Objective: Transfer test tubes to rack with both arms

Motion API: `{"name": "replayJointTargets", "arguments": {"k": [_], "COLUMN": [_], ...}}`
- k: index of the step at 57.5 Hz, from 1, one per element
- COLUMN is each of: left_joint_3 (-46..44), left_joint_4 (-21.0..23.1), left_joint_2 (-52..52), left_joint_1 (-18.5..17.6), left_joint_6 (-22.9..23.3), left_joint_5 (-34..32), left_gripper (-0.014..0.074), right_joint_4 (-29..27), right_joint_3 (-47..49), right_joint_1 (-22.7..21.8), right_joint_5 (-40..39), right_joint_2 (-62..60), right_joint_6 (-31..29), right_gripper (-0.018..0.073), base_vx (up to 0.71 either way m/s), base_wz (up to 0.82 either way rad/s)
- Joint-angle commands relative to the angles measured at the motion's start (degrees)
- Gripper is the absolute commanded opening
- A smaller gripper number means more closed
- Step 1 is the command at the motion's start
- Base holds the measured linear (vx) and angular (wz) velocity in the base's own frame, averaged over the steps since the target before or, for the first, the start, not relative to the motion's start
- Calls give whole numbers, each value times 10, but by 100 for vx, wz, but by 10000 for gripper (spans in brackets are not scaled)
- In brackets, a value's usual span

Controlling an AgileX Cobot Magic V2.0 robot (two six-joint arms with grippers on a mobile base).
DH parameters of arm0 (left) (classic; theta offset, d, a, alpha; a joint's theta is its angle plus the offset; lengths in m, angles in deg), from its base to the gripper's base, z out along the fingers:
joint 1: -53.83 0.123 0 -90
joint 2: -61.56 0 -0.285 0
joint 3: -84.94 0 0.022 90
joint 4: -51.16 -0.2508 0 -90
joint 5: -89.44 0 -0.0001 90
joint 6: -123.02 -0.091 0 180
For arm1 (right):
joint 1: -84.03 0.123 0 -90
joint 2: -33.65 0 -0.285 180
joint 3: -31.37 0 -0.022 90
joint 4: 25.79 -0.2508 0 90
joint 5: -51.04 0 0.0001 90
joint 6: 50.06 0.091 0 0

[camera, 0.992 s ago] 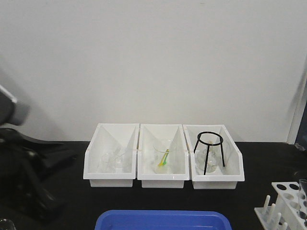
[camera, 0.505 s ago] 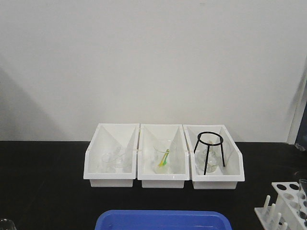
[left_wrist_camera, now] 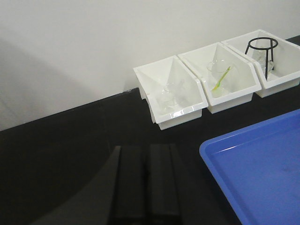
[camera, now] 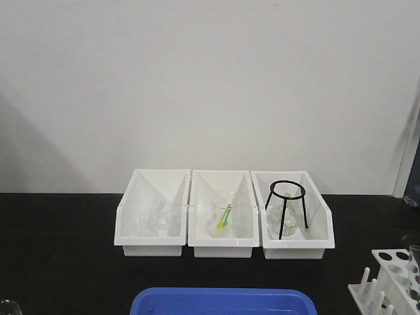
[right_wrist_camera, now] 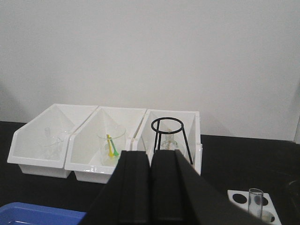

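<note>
Front-facing view: three white bins [camera: 223, 244] in a row at centre, blue tray [camera: 223, 302] at the bottom edge.
Lower right of the frame, the rack [camera: 392, 275] holds one test tube [camera: 414, 262] upright. Wrist views show the left gripper [left_wrist_camera: 146, 187] and right gripper [right_wrist_camera: 151, 187] with fingers pressed together, holding nothing.

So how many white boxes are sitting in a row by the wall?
3, side by side: the left bin holds clear glassware, the middle bin a beaker with green and yellow sticks, the right bin a black ring stand.
</note>
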Motion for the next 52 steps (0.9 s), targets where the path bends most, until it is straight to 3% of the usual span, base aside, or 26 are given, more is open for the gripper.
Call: {"name": "replayJointTargets", "arguments": {"k": [1, 11, 21, 28, 40, 52], "left_joint_3": [-11, -10, 47, 110, 223, 355], "left_joint_4": [-11, -25, -70, -65, 5, 175], "left_joint_2": [5, 11, 18, 15, -16, -86], "left_joint_1": [1, 1, 1, 3, 63, 169], "left_joint_6": [4, -3, -20, -43, -57, -146], "left_joint_5": [-37, -63, -184, -247, -367, -474], "left_gripper": [-20, -20, -20, -20, -20, -20], "right_joint_4": [5, 5, 5, 5, 5, 5], "right_joint_3": [20, 20, 20, 20, 20, 20], "right_joint_1": [0, 0, 0, 0, 0, 0], "right_joint_5": [-50, -50, -50, -50, -50, -50], "right_joint_2": [3, 3, 3, 3, 3, 3], "right_joint_6": [-3, -3, -3, -3, -3, -3], "right_gripper": [-4, -4, -4, -4, -4, -4], "base_vx": [0, 0, 0, 0, 0, 0], "base_wz": [0, 0, 0, 0, 0, 0]}}
